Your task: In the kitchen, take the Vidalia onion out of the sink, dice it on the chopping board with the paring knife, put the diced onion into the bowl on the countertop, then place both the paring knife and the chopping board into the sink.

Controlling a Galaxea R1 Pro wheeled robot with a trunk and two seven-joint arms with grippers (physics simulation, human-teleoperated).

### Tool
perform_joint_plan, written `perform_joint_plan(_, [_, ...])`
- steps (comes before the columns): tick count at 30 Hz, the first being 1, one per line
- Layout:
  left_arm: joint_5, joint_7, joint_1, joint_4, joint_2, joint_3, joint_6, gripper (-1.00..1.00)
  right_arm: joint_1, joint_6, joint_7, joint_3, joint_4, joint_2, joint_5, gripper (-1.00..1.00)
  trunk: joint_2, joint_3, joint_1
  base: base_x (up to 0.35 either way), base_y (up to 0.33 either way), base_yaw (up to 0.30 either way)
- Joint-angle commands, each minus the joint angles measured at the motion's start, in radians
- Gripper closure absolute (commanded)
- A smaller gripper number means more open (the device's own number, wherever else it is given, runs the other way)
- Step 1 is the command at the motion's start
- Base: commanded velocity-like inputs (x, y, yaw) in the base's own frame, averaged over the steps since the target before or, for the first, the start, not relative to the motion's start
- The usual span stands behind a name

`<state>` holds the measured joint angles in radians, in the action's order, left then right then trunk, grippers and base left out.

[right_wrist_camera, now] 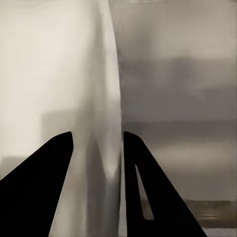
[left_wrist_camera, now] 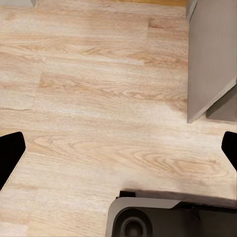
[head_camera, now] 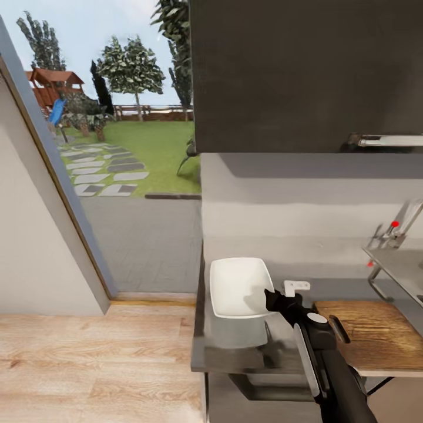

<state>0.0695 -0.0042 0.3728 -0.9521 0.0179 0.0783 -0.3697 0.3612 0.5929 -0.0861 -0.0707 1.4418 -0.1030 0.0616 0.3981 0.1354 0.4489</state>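
The white square bowl sits at the left end of the grey countertop. My right gripper reaches to the bowl's right rim. In the right wrist view its dark fingers straddle the bowl's thin wall, closed in on it. The brown chopping board lies bare to the right of the bowl. Behind it, the sink and its tap with a red knob stand at the far right. My left gripper is open over the floor. The onion and the paring knife are out of view.
A dark wall cabinet hangs over the counter. Left of the counter are light wooden floor and a glass door onto a garden. The counter's left edge lies just beyond the bowl. My base shows below the left gripper.
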Motion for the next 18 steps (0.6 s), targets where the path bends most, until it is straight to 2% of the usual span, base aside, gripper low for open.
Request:
perform_joint_plan(1, [0.007,0.0,0.0,-0.001,0.001,-0.002,-0.002,-1.0,0.001,0.005,-0.009,-0.003,0.002,-0.001,0.006,1.0,0.002,0.0,0.001,0.233,0.128,0.0])
perform_joint_plan(10, [0.007,0.0,0.0,0.0,0.001,-0.002,-0.002,-1.0,0.001,0.005,-0.009,-0.003,0.002,-0.001,0.006,1.0,0.002,-0.013,0.001,0.217,0.031,0.0])
perform_joint_plan(18, [0.007,0.0,0.0,0.001,0.001,-0.002,-0.002,-1.0,0.001,0.007,0.001,-0.003,0.002,-0.003,0.009,1.0,0.002,-0.015,0.001,0.038,0.001,0.0])
